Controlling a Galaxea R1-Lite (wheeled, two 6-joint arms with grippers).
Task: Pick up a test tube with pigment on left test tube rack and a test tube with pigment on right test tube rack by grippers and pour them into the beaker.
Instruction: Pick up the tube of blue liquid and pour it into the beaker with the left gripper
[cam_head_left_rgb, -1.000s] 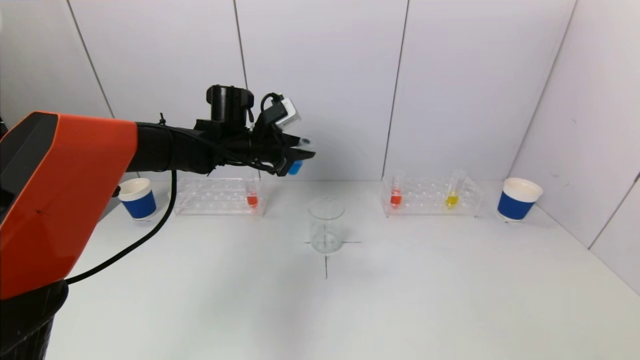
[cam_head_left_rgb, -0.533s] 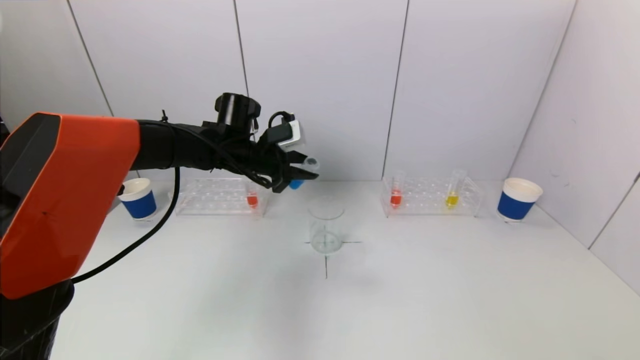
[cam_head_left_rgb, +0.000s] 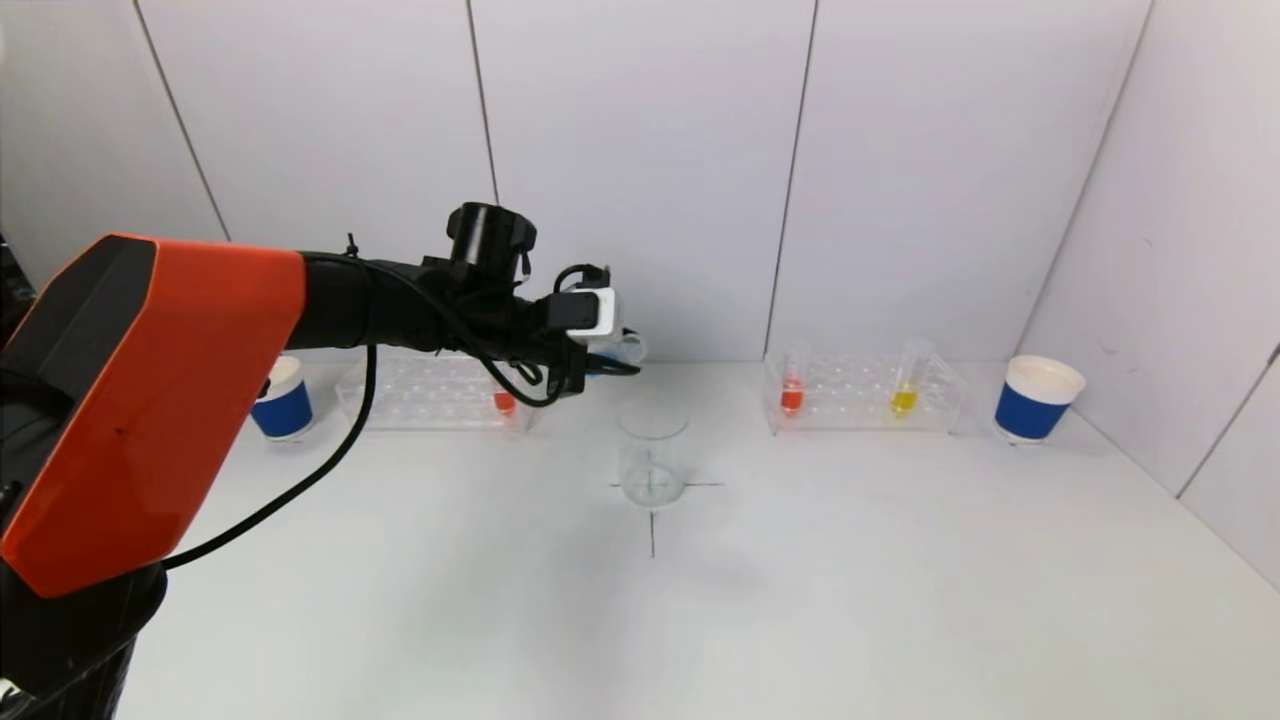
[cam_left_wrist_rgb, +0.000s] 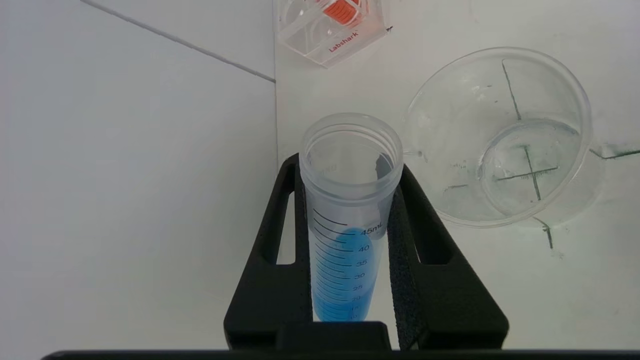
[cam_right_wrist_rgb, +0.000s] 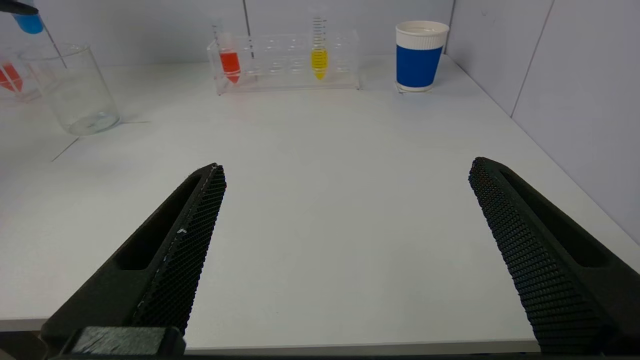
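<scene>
My left gripper (cam_head_left_rgb: 606, 362) is shut on a clear graduated test tube (cam_left_wrist_rgb: 350, 210) holding blue pigment, and hangs just left of and above the empty glass beaker (cam_head_left_rgb: 652, 450). The tube leans with its open mouth (cam_head_left_rgb: 629, 348) towards the beaker (cam_left_wrist_rgb: 500, 135); the blue liquid stays inside. The left rack (cam_head_left_rgb: 425, 392) holds a red tube (cam_head_left_rgb: 505, 401). The right rack (cam_head_left_rgb: 862, 394) holds a red tube (cam_head_left_rgb: 792, 395) and a yellow tube (cam_head_left_rgb: 904, 398). My right gripper (cam_right_wrist_rgb: 347, 167) stands open over the table's front edge, holding nothing, and is out of the head view.
A blue-and-white paper cup (cam_head_left_rgb: 281, 402) stands left of the left rack, and another cup (cam_head_left_rgb: 1038, 398) stands right of the right rack. White walls close the back and right. A black cross (cam_head_left_rgb: 652, 500) marks the table under the beaker.
My left gripper has come down and to the right towards the beaker with the blue tube, which now leans further over. The right gripper has not moved.
</scene>
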